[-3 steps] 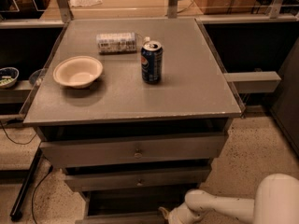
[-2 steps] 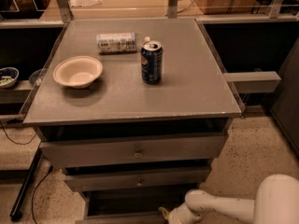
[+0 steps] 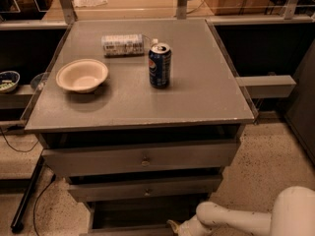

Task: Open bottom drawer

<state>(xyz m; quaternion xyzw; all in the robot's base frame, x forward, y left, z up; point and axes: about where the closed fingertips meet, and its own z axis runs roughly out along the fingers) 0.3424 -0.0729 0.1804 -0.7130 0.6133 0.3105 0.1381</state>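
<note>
- Our gripper (image 3: 176,227) sits low beside the bottom drawer (image 3: 123,228); we cannot tell whether it is open.
- Blue can (image 3: 160,65) on the tabletop (image 3: 206,92): we cannot read its writing.

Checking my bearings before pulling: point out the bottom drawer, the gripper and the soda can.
bottom drawer (image 3: 123,229), camera view, front panel's top edge.
gripper (image 3: 173,225), camera view, wrist by the drawer front.
soda can (image 3: 160,68), camera view, side label.
</note>
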